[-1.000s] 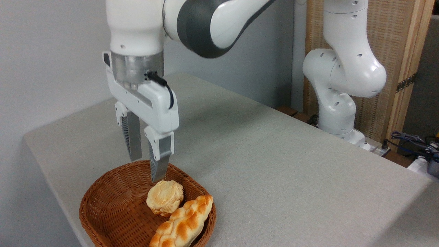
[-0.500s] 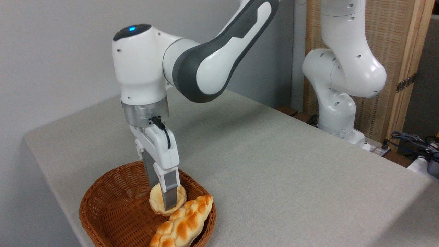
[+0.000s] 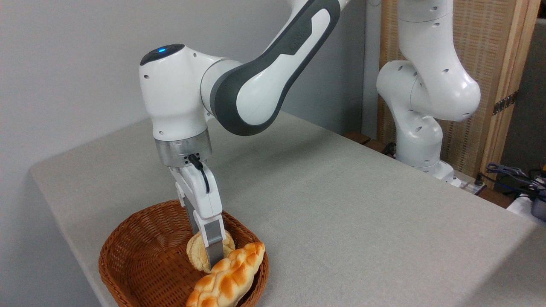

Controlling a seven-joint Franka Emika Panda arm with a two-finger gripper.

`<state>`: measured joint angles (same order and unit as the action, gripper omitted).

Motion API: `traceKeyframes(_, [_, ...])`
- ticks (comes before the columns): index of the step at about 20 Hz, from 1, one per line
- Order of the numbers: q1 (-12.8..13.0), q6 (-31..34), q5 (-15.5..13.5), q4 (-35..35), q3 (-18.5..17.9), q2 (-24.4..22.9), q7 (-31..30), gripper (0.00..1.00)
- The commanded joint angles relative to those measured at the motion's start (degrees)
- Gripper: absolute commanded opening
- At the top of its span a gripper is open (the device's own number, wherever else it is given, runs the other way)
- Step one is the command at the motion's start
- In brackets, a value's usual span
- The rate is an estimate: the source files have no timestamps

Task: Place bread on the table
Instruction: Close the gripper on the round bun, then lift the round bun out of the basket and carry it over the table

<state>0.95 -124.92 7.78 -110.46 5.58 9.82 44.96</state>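
Observation:
The bread (image 3: 195, 252), a small pale bun with toasted patches, stands tipped on its edge inside the brown wicker basket (image 3: 128, 228). My gripper (image 3: 208, 256) reaches straight down into the basket and is open around the bun. Its near finger (image 3: 212, 243) lies across the bun's front; the far finger is hidden behind the bun. The bun rests against a long braided loaf (image 3: 228, 279). The table (image 3: 341, 204), covered in grey-beige cloth, stretches away to the right of the basket.
The basket sits at the table's front-left corner, close to the edge. My arm's white base (image 3: 420, 140) stands off the table's far right side, with cables (image 3: 516, 175) and a wooden panel (image 3: 490, 64) beyond it.
The gripper came down from above the basket onto the bun, and its fingers are still open around it. The bun has turned from lying flat to standing on edge.

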Motion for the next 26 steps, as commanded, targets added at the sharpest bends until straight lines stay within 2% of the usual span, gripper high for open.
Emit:
traceKeyframes(1, [-0.3,-0.9,-3.4,-0.4,-0.1,-0.1,1.1,0.27])
traceKeyframes(3, [-0.3,-0.6,-3.9,-0.3,-0.2,-0.2,0.9,0.27])
traceKeyframes(6, [-0.4,0.4,-7.4,1.0,-0.5,-0.2,0.8,0.27])
traceKeyframes(9, [-0.9,3.2,-9.1,3.2,-0.6,-0.2,0.8,0.27])
traceKeyframes(11, [-1.7,7.1,-11.7,6.7,-0.5,-0.3,0.7,0.28])
traceKeyframes(13, [-1.9,15.7,-16.0,13.8,-0.7,-0.6,0.7,0.29])
traceKeyframes(14, [-1.9,20.2,-17.1,15.7,-0.7,-1.7,0.7,0.33])
traceKeyframes(15, [-2.0,22.4,-17.3,15.6,-0.6,-4.1,0.9,0.40])
traceKeyframes(16, [-1.9,24.6,-17.3,15.5,0.0,-6.4,0.7,0.42])
traceKeyframes(18, [-1.8,30.2,-17.3,13.7,0.4,-9.7,1.0,0.58])
traceKeyframes(19, [-1.6,31.7,-17.3,12.1,1.0,-11.4,1.0,0.72])
traceKeyframes(20, [-1.6,32.2,-17.2,9.8,2.6,-12.7,0.3,1.00])
traceKeyframes(22, [-1.5,31.7,-16.8,5.4,4.3,-14.5,0.3,1.00])
traceKeyframes(26, [-1.3,30.4,-16.8,3.2,6.0,-14.4,0.4,1.00])
